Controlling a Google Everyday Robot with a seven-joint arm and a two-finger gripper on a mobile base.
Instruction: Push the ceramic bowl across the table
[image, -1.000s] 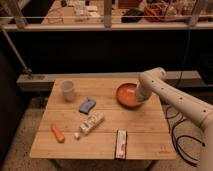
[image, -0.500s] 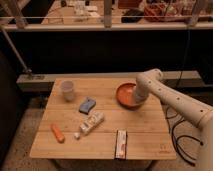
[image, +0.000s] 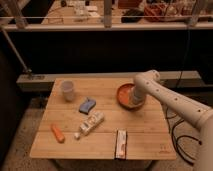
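Observation:
The orange-red ceramic bowl (image: 125, 95) sits on the light wooden table (image: 107, 122) near its right edge, toward the back. My white arm comes in from the right and bends down over the bowl. My gripper (image: 135, 98) is at the bowl's right side, down in or against the bowl, and it hides that part of the rim.
A translucent whitish cup (image: 68, 90) stands at the back left. A blue object (image: 87, 105) lies in the middle. A white bottle (image: 90, 123) lies below it. An orange carrot-like item (image: 58, 133) is at front left. A flat packet (image: 120, 143) is at front centre.
My gripper has shifted slightly. The bowl and the other objects have not moved.

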